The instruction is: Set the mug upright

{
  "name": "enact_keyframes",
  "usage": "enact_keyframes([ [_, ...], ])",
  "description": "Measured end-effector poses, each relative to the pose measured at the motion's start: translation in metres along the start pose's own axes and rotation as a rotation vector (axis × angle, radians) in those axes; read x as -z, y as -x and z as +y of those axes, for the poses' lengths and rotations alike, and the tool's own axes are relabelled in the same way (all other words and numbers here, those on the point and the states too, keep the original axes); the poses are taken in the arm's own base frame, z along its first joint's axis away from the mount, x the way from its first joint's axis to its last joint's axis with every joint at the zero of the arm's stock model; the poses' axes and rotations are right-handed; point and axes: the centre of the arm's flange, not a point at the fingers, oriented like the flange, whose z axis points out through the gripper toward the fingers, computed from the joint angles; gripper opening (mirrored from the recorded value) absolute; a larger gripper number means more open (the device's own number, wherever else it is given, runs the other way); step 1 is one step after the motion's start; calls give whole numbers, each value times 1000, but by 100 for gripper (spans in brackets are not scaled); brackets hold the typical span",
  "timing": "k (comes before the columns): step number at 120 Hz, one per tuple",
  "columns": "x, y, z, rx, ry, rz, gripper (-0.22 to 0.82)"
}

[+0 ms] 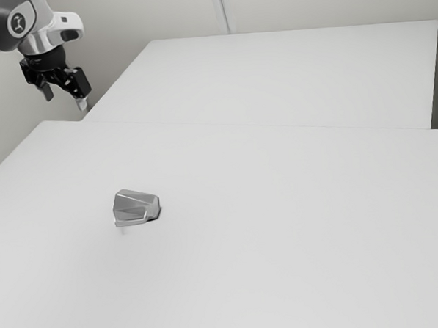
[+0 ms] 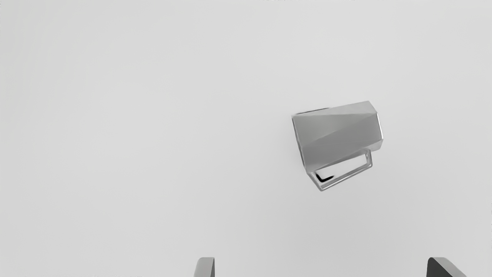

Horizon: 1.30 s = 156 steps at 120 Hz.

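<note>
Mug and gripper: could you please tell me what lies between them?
Between the gripper and the mug lying on its side, the exterior view shows open air and a bare stretch of white table.

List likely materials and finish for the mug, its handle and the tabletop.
Mug: probably metal, satin to polished; grey faceted faces change shade at each crease, with a bright rim line. Glazed ceramic or coated plastic can't be excluded.
Handle: likely the same metal, shinier; light streaks along its thin bars.
Tabletop: matte white, maybe laminate or painted board; even tone, no grain.
</note>
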Motion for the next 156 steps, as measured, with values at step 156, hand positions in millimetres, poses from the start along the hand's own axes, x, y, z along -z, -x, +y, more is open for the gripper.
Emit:
enact_keyframes([
  [156,-353,10,-97,521,858,-311,60],
])
